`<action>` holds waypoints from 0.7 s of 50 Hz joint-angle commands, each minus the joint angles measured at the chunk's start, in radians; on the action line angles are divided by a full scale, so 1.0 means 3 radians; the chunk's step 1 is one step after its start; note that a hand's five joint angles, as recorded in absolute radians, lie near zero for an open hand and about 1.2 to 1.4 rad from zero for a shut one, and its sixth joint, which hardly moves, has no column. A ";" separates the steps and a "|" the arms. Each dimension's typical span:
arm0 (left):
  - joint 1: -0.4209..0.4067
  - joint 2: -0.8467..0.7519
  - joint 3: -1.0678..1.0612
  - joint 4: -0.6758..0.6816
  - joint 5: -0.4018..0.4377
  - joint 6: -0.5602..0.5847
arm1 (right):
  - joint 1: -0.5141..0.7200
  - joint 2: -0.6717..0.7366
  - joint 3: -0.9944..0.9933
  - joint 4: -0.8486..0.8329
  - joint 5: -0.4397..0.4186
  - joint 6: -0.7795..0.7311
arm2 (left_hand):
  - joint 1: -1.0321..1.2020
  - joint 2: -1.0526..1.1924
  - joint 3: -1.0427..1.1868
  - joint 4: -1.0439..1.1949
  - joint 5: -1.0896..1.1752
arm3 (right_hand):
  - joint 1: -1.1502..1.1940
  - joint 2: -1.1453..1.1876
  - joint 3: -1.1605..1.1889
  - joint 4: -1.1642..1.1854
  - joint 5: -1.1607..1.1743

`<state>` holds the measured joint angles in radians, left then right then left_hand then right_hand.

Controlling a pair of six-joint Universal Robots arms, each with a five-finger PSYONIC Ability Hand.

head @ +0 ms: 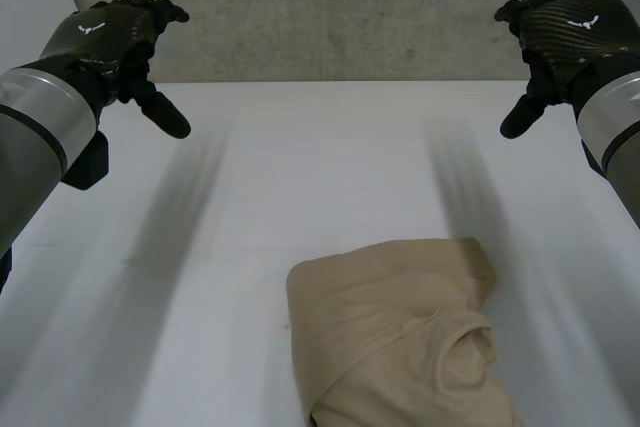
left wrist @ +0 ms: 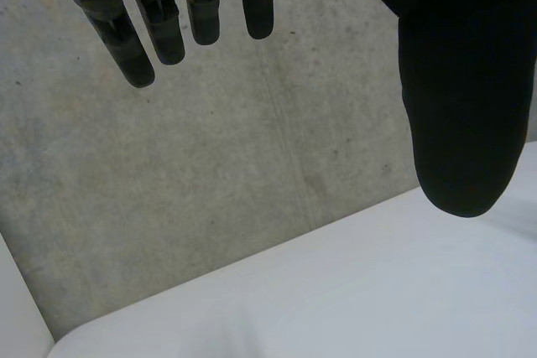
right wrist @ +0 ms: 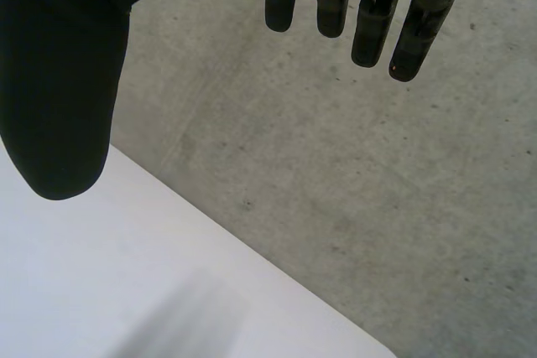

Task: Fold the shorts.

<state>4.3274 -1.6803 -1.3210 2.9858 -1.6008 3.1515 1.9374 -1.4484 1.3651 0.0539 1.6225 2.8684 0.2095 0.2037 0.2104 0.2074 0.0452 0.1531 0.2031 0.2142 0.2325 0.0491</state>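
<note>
Beige shorts [head: 400, 347], crumpled, apparently unfolded; left hand [head: 110, 37] and right hand [head: 570, 27], spread and empty, well beyond them; next: reach, flatten.

White table [head: 300, 177]: bare surface across far and middle, free passage. Obstacle: tan shorts [head: 400, 337], bunched heap at near edge, centre-right. Far boundary: concrete wall [head: 330, 7] just behind table edge.

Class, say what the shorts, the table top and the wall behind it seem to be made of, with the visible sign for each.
Shorts: tan cloth, matte, likely woven cotton; soft creases and a stitched seam.
Table: smooth white surface, perhaps laminate or painted board; rounded corner, no grain.
Wall: grey concrete by its look; rough, speckled and pitted.
</note>
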 commanded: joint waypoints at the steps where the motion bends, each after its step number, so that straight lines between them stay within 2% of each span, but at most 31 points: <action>1: -0.0036 -0.0054 -0.0030 -0.0038 0.0018 0.0018 | -0.0005 0.0017 0.0006 0.0035 -0.0280 -0.0051 | -0.0046 -0.0026 -0.0048 -0.0039 -0.0080 | 0.0071 -0.0095 -0.0132 -0.0193 -0.0164; 10: -0.0199 -0.0253 -0.0158 -0.0202 0.0172 -0.0002 | -0.0025 0.0144 0.0036 0.0341 -0.0566 -0.0710 | 0.0023 0.0043 0.0020 0.0030 -0.0011 | 0.0071 -0.0095 -0.0132 -0.0193 -0.0164; 16: -0.0608 -0.0560 -0.0372 -0.0232 0.0151 -0.0038 | -0.0041 0.0303 0.0097 0.0633 -0.0607 -0.1190 | 0.0033 0.0052 0.0030 0.0040 -0.0001 | 0.0071 -0.0095 -0.0132 -0.0193 -0.0164; 19: -0.0721 -0.0703 -0.0454 -0.0222 0.0146 -0.0043 | -0.0041 0.0359 0.0245 0.0674 -0.0617 -0.1410 | 0.0033 0.0052 0.0030 0.0040 -0.0001 | 0.0071 -0.0095 -0.0132 -0.0193 -0.0164; 28: -0.1058 -0.1322 -0.0434 -0.0074 0.0055 -0.0043 | -0.0066 0.0385 0.0532 0.0455 -0.0592 -0.1498 | 0.0160 0.0179 0.0157 0.0167 0.0125 | 0.0071 -0.0095 -0.0132 -0.0193 -0.0164; 31: -0.1099 -0.1434 -0.0378 -0.0003 -0.0043 -0.0043 | -0.0107 0.0380 0.0619 0.0347 -0.0597 -0.1513 | 0.0511 0.0530 0.0508 0.0517 0.0476 | 0.0071 -0.0095 -0.0132 -0.0193 -0.0164; 33: -0.1115 -0.1501 -0.0367 0.0104 -0.0160 -0.0038 | -0.0123 0.0374 0.0645 0.0311 -0.0592 -0.1513 | 0.1582 0.1602 0.1579 0.1589 0.1548 | 0.0071 -0.0095 -0.0132 -0.0193 -0.0164; 35: -0.1125 -0.1522 -0.0378 0.0171 -0.0206 -0.0028 | -0.0128 0.0374 0.0645 0.0301 -0.0592 -0.1513 | 0.2135 0.2154 0.2132 0.2142 0.2100 | 0.0071 -0.0095 -0.0132 -0.0193 -0.0164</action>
<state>4.0070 -2.0849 -1.4490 2.9703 -1.5936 3.1382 1.9130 -1.3315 1.5351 0.1831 1.4438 2.4120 0.3006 0.2935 0.2919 0.2957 0.1252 0.1532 0.2031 0.2142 0.2325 0.0491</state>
